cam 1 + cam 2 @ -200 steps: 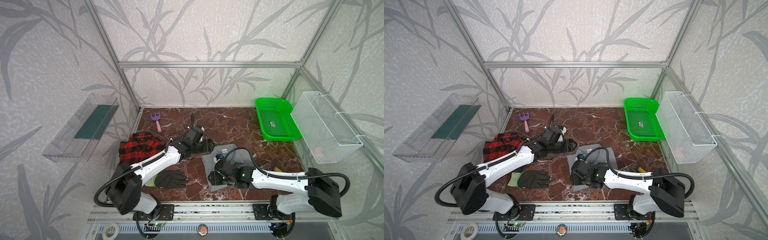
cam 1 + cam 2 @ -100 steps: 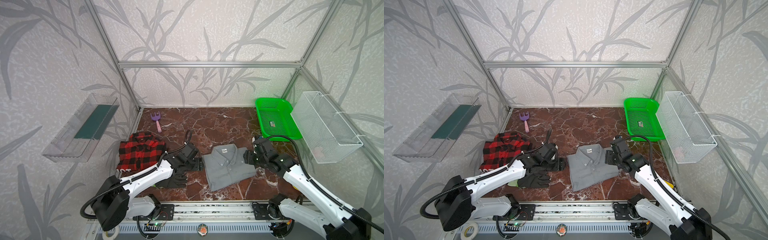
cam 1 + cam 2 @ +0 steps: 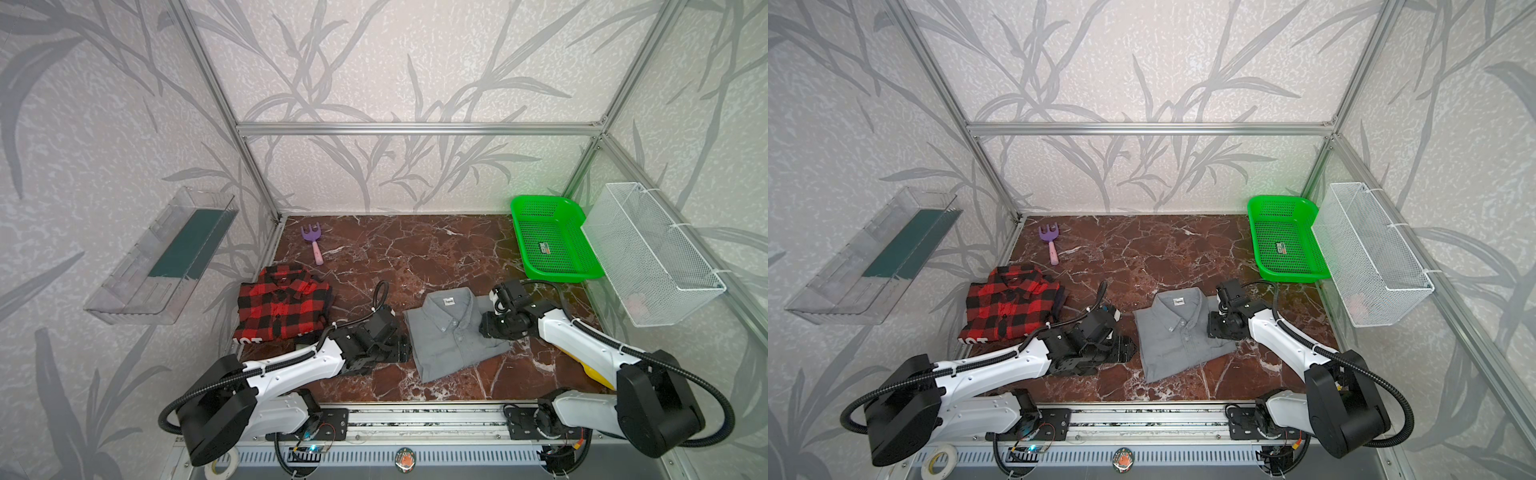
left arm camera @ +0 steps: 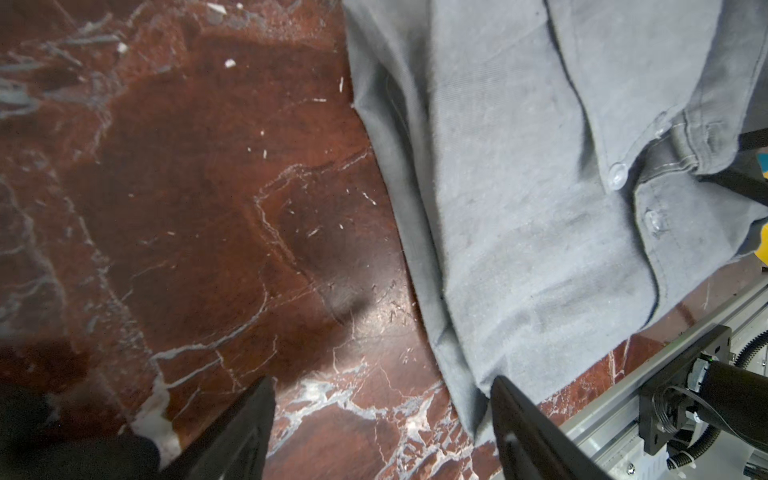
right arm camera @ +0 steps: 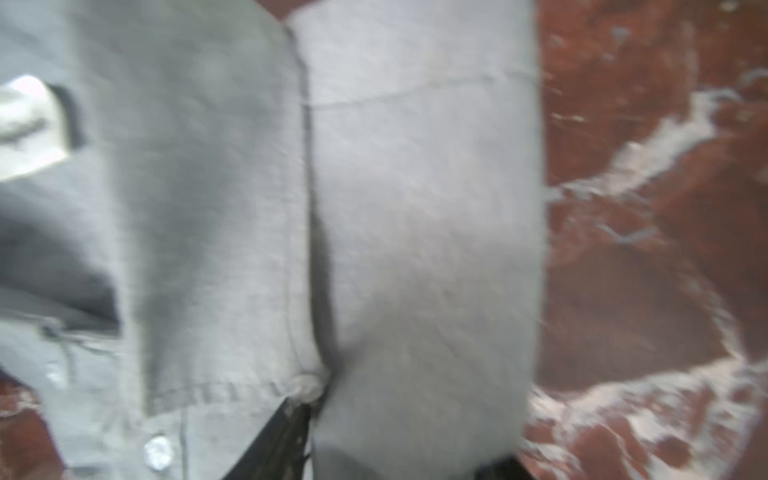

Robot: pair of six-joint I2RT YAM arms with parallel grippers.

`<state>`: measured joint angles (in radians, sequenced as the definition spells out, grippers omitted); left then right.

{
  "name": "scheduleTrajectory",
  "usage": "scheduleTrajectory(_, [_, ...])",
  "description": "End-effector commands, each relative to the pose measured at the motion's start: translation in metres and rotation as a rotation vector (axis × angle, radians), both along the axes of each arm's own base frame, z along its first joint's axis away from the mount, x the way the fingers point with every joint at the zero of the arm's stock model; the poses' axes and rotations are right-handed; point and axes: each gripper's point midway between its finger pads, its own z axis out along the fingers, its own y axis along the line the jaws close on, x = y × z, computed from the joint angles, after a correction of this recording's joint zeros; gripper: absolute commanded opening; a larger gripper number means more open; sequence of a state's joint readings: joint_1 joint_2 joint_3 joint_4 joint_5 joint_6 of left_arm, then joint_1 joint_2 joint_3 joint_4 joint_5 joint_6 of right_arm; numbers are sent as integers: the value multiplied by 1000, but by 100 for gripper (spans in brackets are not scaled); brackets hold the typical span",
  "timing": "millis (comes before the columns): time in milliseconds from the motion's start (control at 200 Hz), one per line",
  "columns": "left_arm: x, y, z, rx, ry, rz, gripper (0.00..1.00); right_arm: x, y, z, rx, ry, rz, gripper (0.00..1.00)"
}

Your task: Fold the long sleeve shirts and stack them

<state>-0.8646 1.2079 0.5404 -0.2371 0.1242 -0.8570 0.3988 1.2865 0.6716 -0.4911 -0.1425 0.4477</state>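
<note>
Right gripper (image 3: 486, 330) was moved right over grey shirt (image 3: 449, 332), grip unclear; left gripper (image 3: 401, 349) spread wide beside it. "ST" read on plaid shirt (image 3: 282, 307).

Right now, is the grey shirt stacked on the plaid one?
No, the grey shirt lies flat on the table, well apart from the plaid shirt.

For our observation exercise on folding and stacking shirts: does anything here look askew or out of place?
The grey shirt lies folded but skewed on the table, apart from the plaid shirt, not stacked. A purple toy rake at the back looks unrelated.
</note>
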Motion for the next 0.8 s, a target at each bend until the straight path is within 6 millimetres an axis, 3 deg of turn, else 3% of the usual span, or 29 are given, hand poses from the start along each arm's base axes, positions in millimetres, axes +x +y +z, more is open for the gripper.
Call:
scheduleTrajectory(0, [6,-5,6,-41,-40,23,82,6,31,11,59,-58,91,45])
scheduleTrajectory(125, [5,0,0,-31,-40,35,82,3,43,-3,60,-10,119,44])
scheduleTrajectory(235, [4,3,-4,-23,-37,42,82,-1,23,-13,-65,49,77,49])
scheduleTrajectory(400, [1,0,0,-42,-54,26,83,-4,14,3,-77,8,57,59])
scheduleTrajectory(570, [1,-2,-10,-36,-47,14,85,-4,1,23,-78,-107,24,69])
scheduleTrajectory(795, [5,-13,-25,-19,-15,5,85,2,5,3,-20,-68,37,71])
